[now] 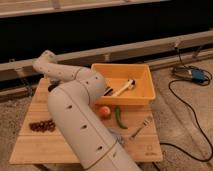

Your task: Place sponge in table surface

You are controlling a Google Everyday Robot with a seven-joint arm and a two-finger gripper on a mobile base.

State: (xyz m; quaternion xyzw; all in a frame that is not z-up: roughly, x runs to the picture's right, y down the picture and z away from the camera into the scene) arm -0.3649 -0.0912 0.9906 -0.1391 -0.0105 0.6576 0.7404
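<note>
The white arm (75, 107) hides the tool somewhere above the bench (45, 145). Its state cannot be told.

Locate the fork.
Camera view: fork lies on the table surface, right side, just right of the green pepper, in front of the orange tray. Gripper hidden behind arm, far left.

Robot test lab: speckled floor (15, 111), trailing power cable (169, 91), low wooden table (42, 146)
</note>
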